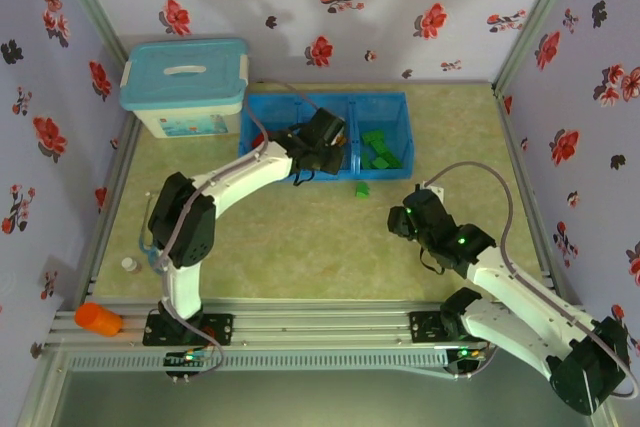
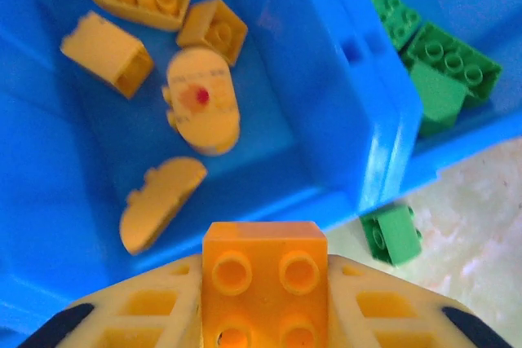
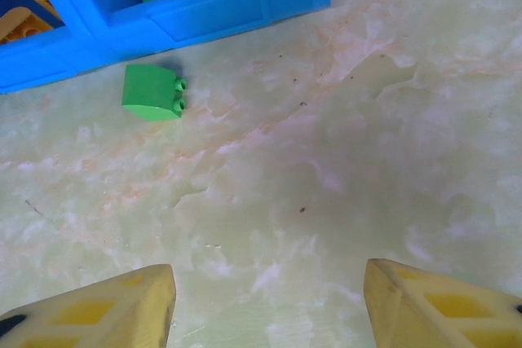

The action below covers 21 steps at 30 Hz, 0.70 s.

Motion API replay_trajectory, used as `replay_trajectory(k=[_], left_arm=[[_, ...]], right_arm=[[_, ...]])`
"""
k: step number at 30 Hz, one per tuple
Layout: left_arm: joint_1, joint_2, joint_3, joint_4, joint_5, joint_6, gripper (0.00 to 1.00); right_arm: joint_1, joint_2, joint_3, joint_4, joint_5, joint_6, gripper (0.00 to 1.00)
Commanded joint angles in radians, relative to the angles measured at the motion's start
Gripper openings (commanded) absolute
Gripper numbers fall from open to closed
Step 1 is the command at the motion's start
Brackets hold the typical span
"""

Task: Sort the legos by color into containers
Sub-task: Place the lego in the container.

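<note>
We have the left fingers (image 2: pixel 130 315) pinched on an orange brick (image 2: pixel 265 246) by its two smooth side walls, studs facing the wrist camera. It hangs over the middle compartment (image 2: pixel 269 120) of the blue tray (image 2: pixel 367 144), where other yellow pieces (image 2: pixel 134 46) lie.

We judge these bricks light, rigid and glossy. They will not crush, but a slick wall can slip or twist out of an off-centre pinch, so flat opposite faces are the place to grip, never the studs.

One green brick (image 3: pixel 152 93) lies on its side on the surface (image 3: pixel 351 144), just beside the tray's front wall. One face looks sloped to us, so we would take it across its parallel sides. The right fingers (image 3: pixel 106 311) are spread with nothing between them, near that brick but not over it.
</note>
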Motion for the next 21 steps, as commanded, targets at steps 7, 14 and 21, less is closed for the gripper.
replay_trajectory(k=[7, 14, 21], left_arm=[[0.062, 0.121, 0.284, -0.231, -0.062, 0.069, 0.74], [-0.023, -0.236, -0.089, -0.062, -0.113, 0.028, 0.75], [-0.116, -0.625, -0.514, 0.060, -0.177, -0.086, 0.73]], right_arm=[[0.002, -0.017, 0.047, -0.093, -0.045, 0.033, 0.66], [0.003, 0.039, 0.070, -0.088, -0.068, 0.006, 0.66], [0.003, 0.238, 0.147, -0.014, -0.108, -0.044, 0.73]])
